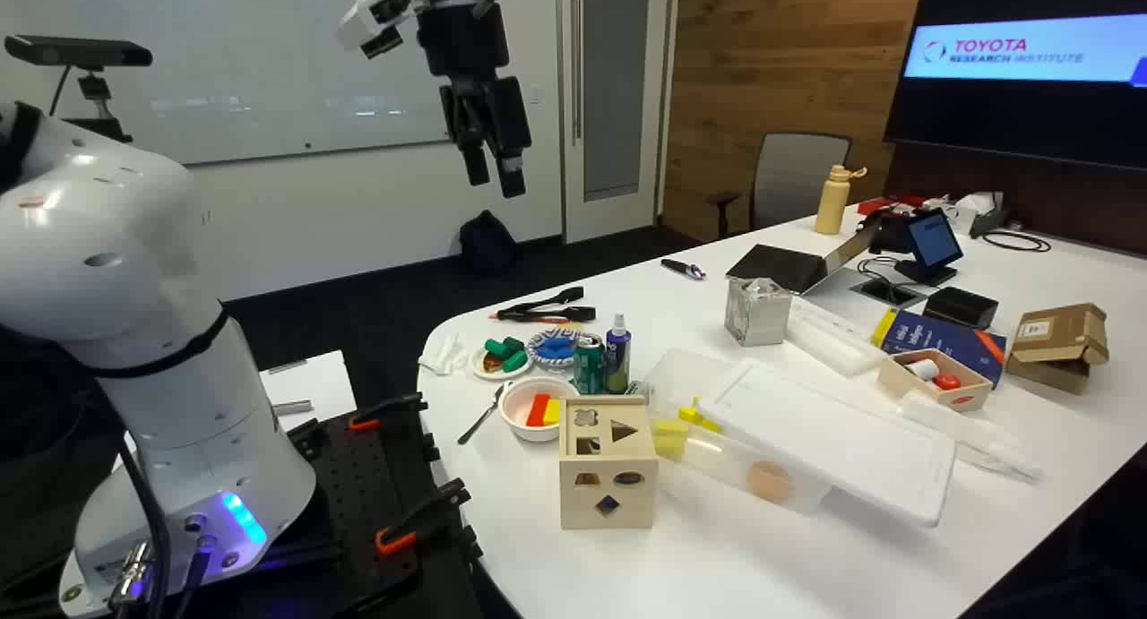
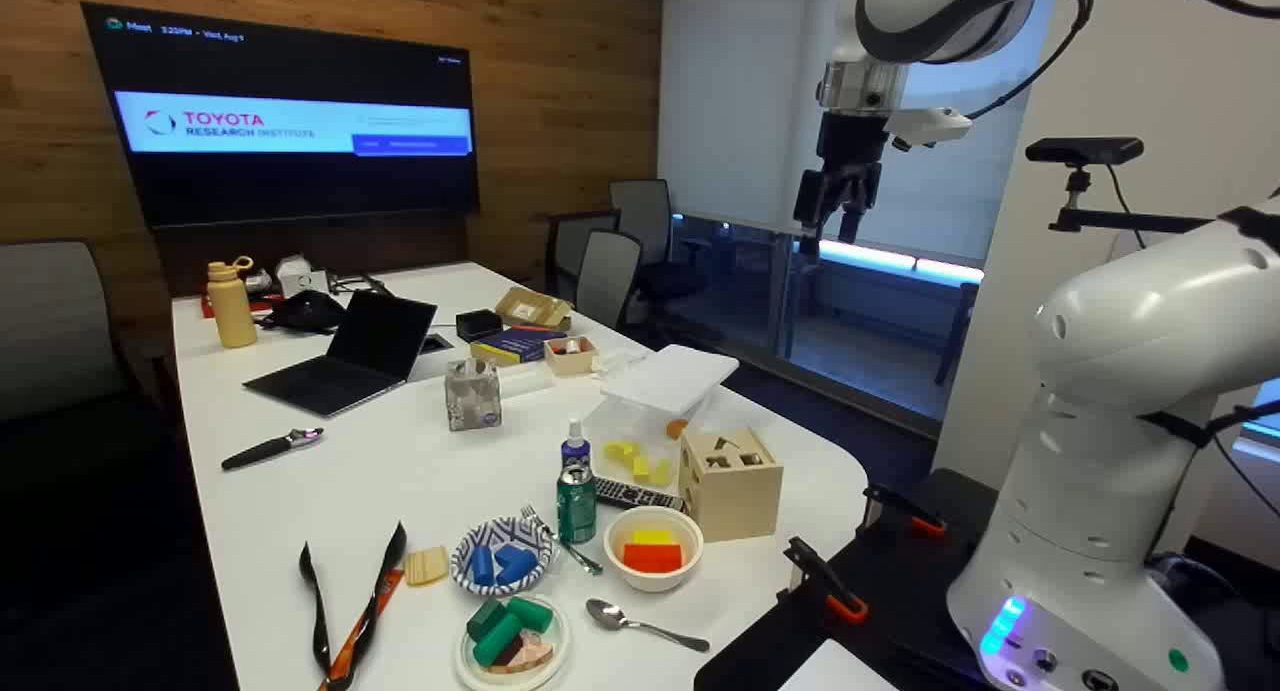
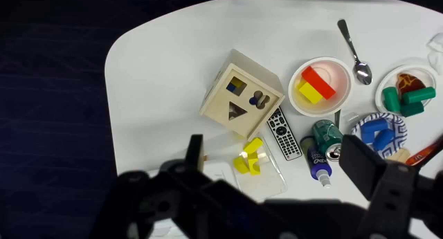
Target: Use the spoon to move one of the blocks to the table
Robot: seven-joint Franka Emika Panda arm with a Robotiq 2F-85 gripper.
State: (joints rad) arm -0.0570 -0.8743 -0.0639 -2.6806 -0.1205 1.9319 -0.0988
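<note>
Blocks (image 3: pixel 318 82), orange-red and yellow

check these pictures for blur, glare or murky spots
Wrist view: the gripper looks dark and out of focus, the floor beside the table is nearly black, and the spoon carries bright glints; in an exterior view, the whiteboard shows pale reflections; in an exterior view, small print on the wall screen is smeared.

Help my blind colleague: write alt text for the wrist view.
An open black gripper hangs above a rounded white table, where a silvery metal spoon lies beside a round white bowl holding red and yellow blocks; a pale wooden box stands nearby.
</note>
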